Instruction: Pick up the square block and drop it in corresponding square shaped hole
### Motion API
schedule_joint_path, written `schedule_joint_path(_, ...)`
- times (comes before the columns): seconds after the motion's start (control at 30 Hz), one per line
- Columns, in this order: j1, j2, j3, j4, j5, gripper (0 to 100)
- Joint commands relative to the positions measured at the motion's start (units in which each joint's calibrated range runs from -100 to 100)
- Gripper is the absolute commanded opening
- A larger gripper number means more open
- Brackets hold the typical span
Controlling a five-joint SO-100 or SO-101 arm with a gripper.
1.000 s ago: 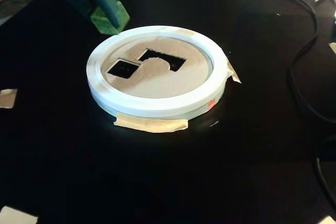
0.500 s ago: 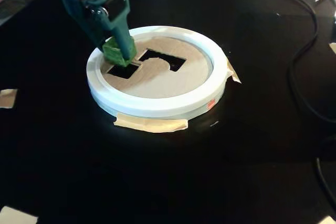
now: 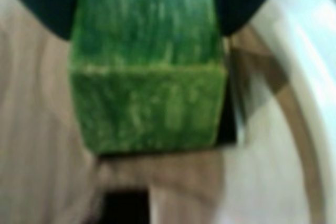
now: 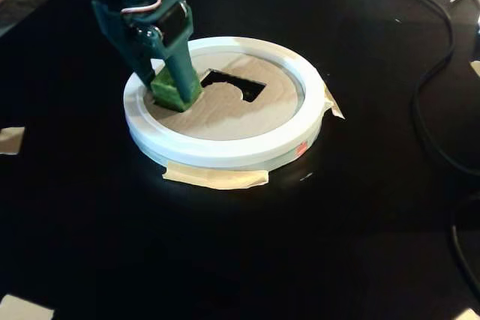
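One green square block (image 4: 174, 92) sits clamped between the two dark fingers of the end effector (image 4: 174, 89), held low over the left part of a brown cardboard disc (image 4: 225, 118) as the fixed view shows it. The wrist view fills with the block (image 3: 147, 77), its painted faces streaked and worn, the fingers pressing on either side near the top of the frame; whether its underside touches the cardboard cannot be told. Just right of the block in the fixed view lies a dark cut-out hole (image 4: 234, 84), straight-edged on some sides with a curved bite on another, and the block appears to be beside it, at least partly over another opening, but the drop looks not yet made. A further dark opening (image 3: 125, 205) shows at the bottom edge of the wrist view, below the block. The grip across opposite flat faces likely keeps the block square to the opening for a clean release. A white ring (image 4: 225, 151) frames the disc, and strips of beige masking tape (image 4: 217, 177) at its front and right edges appear to pin it to the black tabletop (image 4: 337, 222) so it does not slide under the arm. A black cable (image 4: 431, 73) curves along the right side. No brand, label or legible writing appears on anything; a small red mark (image 4: 301, 147) on the ring's outer wall is too small to read.
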Motion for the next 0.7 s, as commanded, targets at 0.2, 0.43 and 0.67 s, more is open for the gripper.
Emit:
schedule_joint_path(0.2, -2.0, -8.8, -3.0, 9.8, -0.2, 31)
schedule_joint_path(0.43, -7.9, -9.9, -3.8, 10.6, -0.3, 62)
schedule_joint_path(0.67, -7.9, -9.5, -3.9, 10.0, 0.0, 61)
